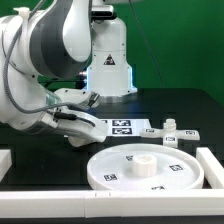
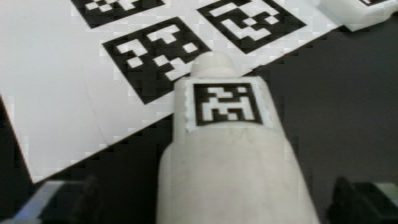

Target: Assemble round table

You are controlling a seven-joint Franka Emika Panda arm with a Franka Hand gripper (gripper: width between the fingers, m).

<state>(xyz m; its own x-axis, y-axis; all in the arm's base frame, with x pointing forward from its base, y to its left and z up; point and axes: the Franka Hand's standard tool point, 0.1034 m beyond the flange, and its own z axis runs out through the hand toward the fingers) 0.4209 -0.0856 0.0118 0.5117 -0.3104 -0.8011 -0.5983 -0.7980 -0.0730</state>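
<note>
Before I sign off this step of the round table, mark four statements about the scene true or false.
1. The fingers are open, one on each side of the leg. True.
2. The disc stands on its edge. False: it lies flat on the table.
3. The leg carries a black-and-white tag. True.
4. The leg is fitted into the centre of the disc. False: it is between the fingers, by the marker board, apart from the disc.
</note>
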